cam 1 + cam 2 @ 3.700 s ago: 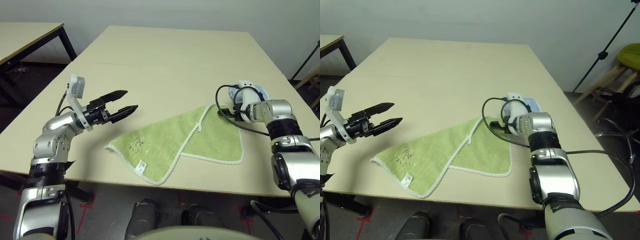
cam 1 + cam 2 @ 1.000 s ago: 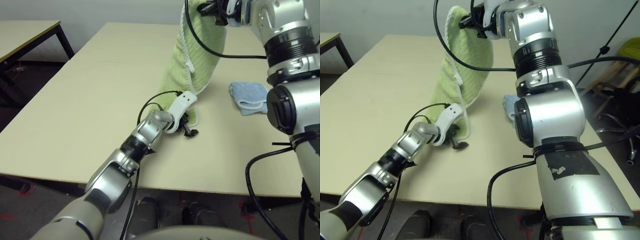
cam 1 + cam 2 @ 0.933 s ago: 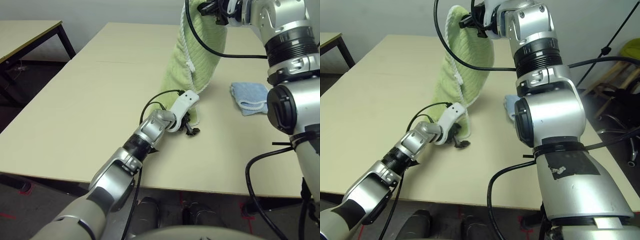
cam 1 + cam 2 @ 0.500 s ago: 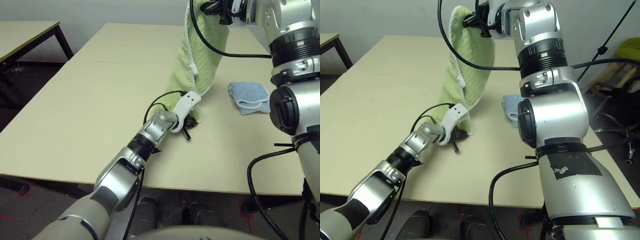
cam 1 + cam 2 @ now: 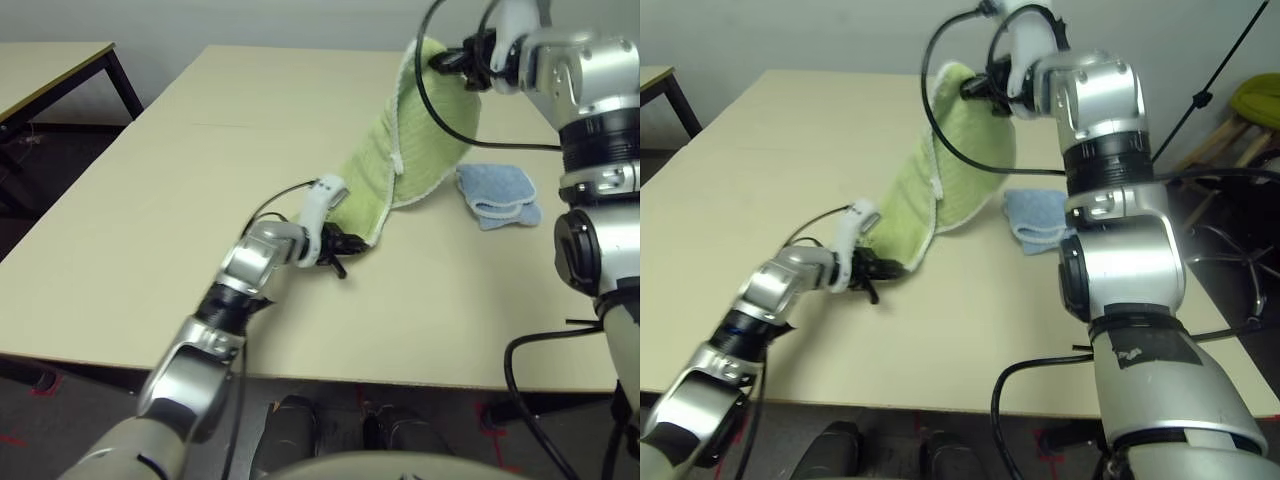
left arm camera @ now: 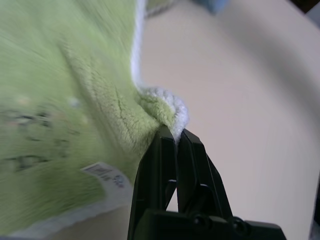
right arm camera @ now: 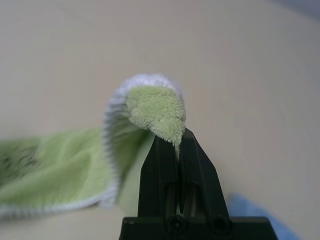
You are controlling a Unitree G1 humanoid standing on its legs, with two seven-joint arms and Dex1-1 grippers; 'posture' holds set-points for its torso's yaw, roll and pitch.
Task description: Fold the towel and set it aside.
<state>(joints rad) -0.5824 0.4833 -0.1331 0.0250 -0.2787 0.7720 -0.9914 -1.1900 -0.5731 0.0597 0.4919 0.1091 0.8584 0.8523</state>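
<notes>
The light green towel with white edging hangs stretched between my two grippers, slanting from high at the back right down to the table in the middle. My right gripper holds its upper corner well above the table, fingers shut on the cloth. My left gripper is low over the table, shut on the towel's lower corner. A small white label and dark embroidery show near that lower corner.
A small folded light blue cloth lies on the table just right of the hanging towel. The tan table stretches wide to the left and front. A second table stands at the far left; a tripod and a stool stand at the right.
My left gripper has shut on the towel's lower corner and pulled it left and toward me. The right gripper has come lower and to the right, so the towel now slants instead of hanging straight.
</notes>
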